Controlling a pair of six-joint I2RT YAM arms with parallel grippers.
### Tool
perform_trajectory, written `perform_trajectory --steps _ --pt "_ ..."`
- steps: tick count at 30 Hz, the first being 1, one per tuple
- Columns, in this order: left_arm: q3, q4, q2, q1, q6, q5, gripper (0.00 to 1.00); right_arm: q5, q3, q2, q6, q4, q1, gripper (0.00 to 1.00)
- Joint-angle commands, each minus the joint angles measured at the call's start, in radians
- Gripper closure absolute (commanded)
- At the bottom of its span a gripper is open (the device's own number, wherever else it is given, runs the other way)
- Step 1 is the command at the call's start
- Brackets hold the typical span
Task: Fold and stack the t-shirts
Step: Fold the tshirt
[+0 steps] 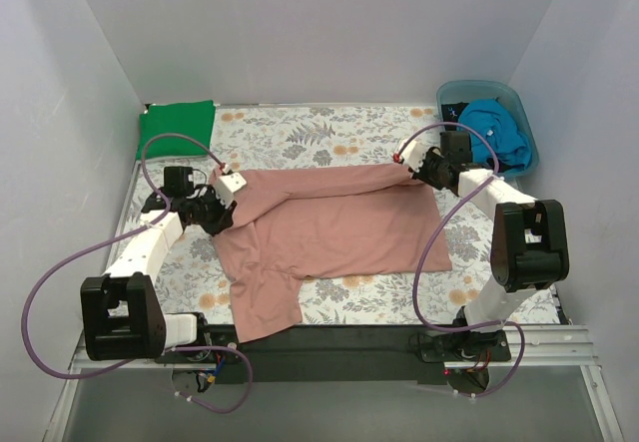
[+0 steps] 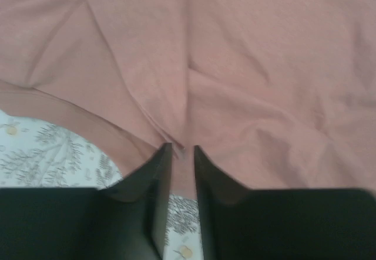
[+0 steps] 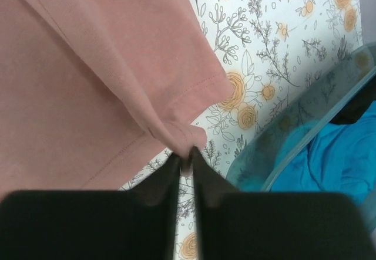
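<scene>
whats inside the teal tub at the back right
A bright blue t-shirt lies bunched in the teal tub, with something small and dark at its left edge. Whatever lies beneath the cloth, including the tub's floor, is covered.

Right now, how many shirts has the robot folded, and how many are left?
One looks done: the green shirt lies folded flat in the far left corner. The pink shirt is in hand, spread out with its top edge turned over; the left gripper and right gripper each pinch a bit of it. The blue shirt sits crumpled in the tub, waiting. Nothing is stacked yet.
</scene>
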Motion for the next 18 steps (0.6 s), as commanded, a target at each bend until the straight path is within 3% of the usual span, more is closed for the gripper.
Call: perform_trajectory --steps 1,3,6,8,11,15,18 --pt "0.054 -0.171 -0.025 0.000 0.104 0.073 0.75 -0.012 -0.018 -0.043 -0.082 -0.054 -0.004 0.74" --pt "0.166 -0.228 0.021 0.082 0.068 0.163 0.68 -0.019 -0.026 -0.072 -0.106 -0.076 -0.011 0.49" --pt "0.399 -0.280 0.211 0.222 -0.059 0.298 0.63 -0.087 0.017 -0.129 -0.077 -0.140 -0.028 0.35" --pt "0.499 -0.280 0.305 0.262 -0.173 0.323 0.57 -0.160 0.101 -0.144 -0.018 -0.189 -0.031 0.33" --pt "0.562 -0.135 0.417 0.276 -0.322 0.238 0.56 -0.231 0.228 -0.105 0.070 -0.255 -0.028 0.35" --pt "0.647 -0.012 0.592 0.275 -0.467 0.096 0.67 -0.204 0.367 0.035 0.209 -0.307 -0.008 0.60" --pt "0.682 0.019 0.650 0.271 -0.502 0.058 0.67 -0.158 0.443 0.164 0.251 -0.333 0.007 0.67"
